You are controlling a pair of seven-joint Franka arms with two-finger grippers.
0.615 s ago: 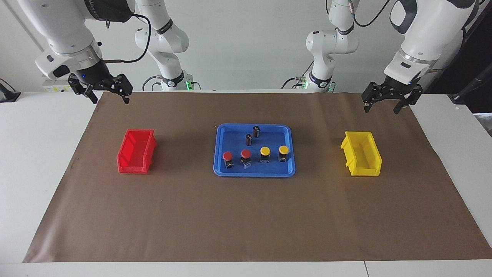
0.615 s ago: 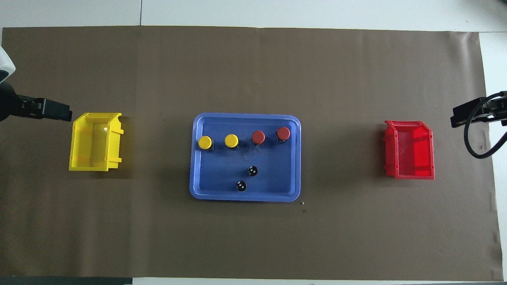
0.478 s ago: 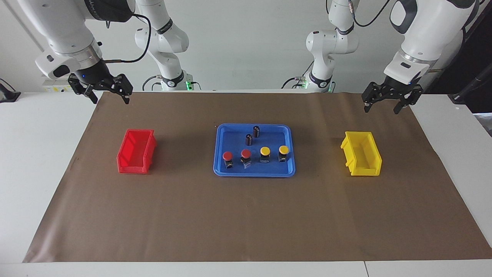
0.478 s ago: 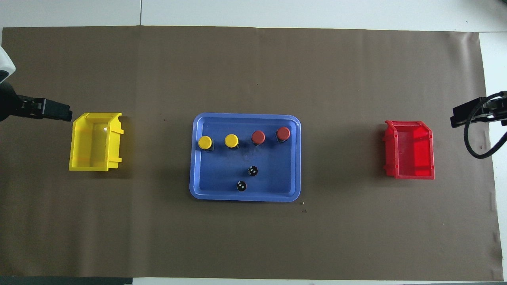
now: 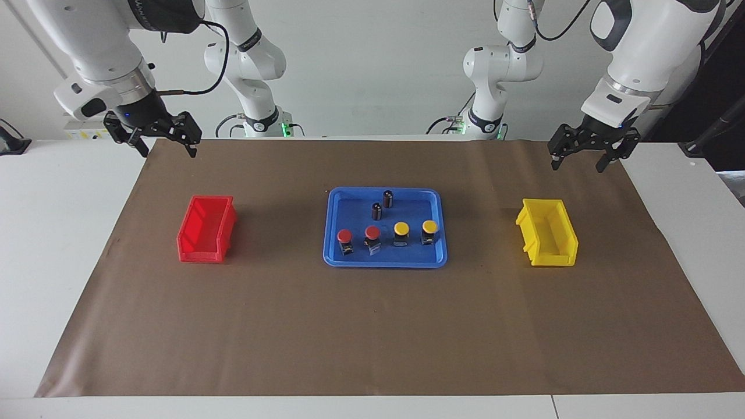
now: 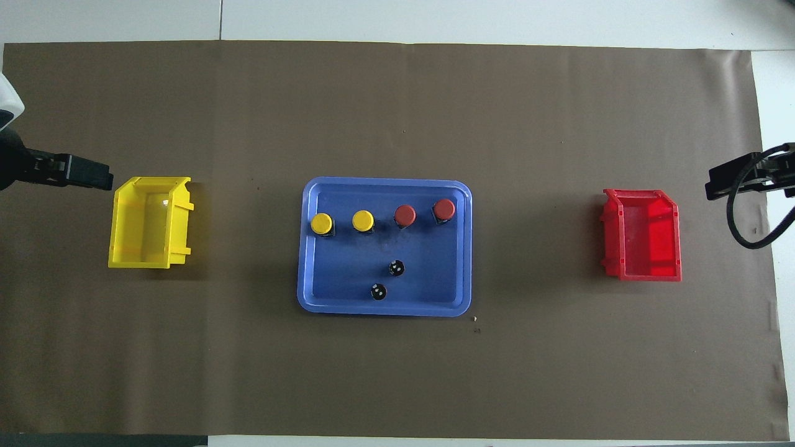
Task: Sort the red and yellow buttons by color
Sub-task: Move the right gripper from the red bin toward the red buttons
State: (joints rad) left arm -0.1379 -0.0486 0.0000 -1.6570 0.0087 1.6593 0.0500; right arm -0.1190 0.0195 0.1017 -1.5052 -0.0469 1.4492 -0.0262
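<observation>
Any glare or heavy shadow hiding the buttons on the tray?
Facing view: the red-capped buttons and yellow-capped buttons show clearly on the blue plastic tray, shadows soft. Overhead view: glare only as a small spot inside the yellow plastic bin.

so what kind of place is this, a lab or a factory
Most likely a robotics lab: two Franka arms waiting at a white table covered with brown paper, and a staged sorting setup of blue tray, red bin and yellow bin.

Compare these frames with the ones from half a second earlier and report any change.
Nothing visibly changed. The left gripper and right gripper hang open at their ends of the table, holding nothing. All four buttons stand in the blue tray; the red bin and yellow bin hold nothing.
</observation>
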